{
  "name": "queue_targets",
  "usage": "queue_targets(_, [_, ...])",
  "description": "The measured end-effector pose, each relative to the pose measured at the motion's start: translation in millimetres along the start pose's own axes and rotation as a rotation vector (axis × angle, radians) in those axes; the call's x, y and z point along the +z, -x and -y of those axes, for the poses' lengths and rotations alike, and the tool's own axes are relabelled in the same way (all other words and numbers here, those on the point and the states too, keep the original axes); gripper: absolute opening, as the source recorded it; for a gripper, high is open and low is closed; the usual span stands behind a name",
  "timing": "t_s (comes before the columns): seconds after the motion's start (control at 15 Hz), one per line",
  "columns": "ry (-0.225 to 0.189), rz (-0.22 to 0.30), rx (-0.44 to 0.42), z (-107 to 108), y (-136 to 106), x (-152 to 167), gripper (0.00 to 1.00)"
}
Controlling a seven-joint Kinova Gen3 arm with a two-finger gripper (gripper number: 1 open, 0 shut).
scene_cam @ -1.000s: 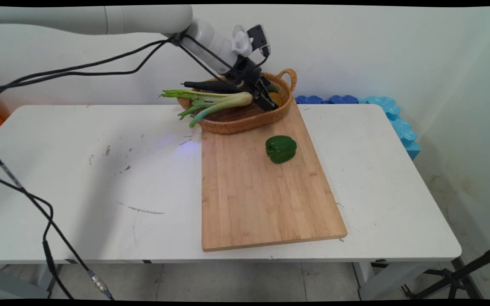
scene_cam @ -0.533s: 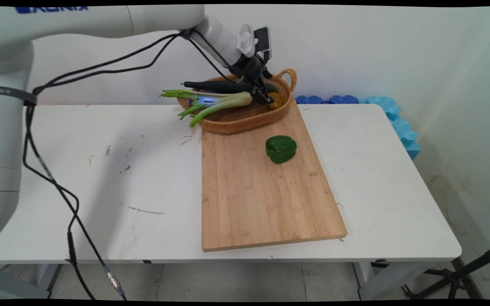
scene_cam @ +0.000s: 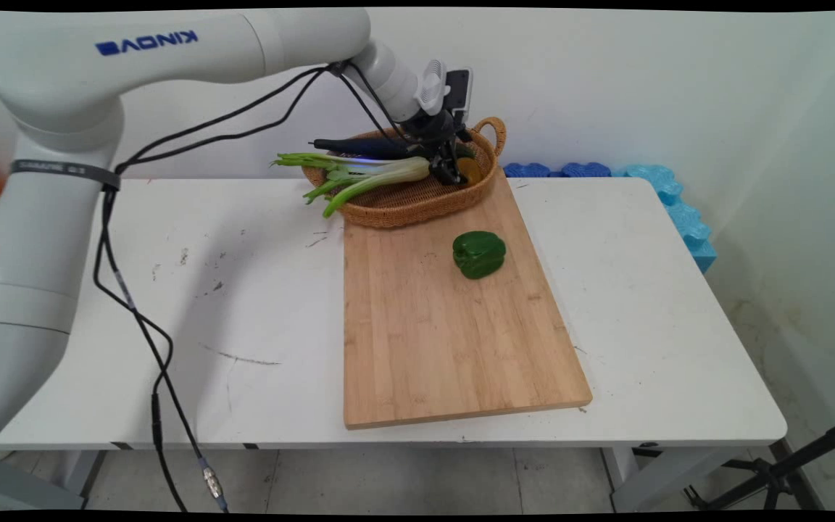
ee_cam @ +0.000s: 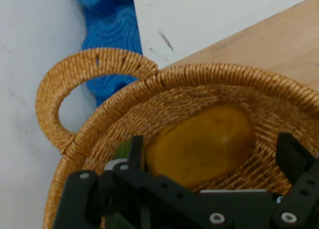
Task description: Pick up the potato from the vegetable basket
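Over the wicker basket [scene_cam: 417, 199] at the desk's [scene_cam: 171, 304] far edge, we see our gripper [ee_cam: 212, 156] spread wide around a yellow-orange potato [ee_cam: 202, 146] lying inside, beside green onions [scene_cam: 359, 174], while a green pepper [scene_cam: 478, 254] sits apart on the cutting board [scene_cam: 446, 341].

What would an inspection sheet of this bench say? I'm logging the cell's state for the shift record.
Surface: white table, scuffed; wooden cutting board on it.
Things: wicker basket on the board's far end, holding a yellow-orange vegetable, leafy greens, a dark long vegetable; green bell pepper on the board.
Clutter: nothing seen.
Gripper: gripper open, in the basket, fingers either side of the yellow-orange vegetable.
Cables: black cables hang from the arm.
Surroundings: blue foam by the wall.
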Motion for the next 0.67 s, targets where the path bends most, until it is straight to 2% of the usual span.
queue_targets(0.13, [0.007, 0.005, 0.043, 3, 0, 11, 1.00])
queue_targets(0.67, [0.022, 0.025, 0.130, 10, 4, 36, 1.00])
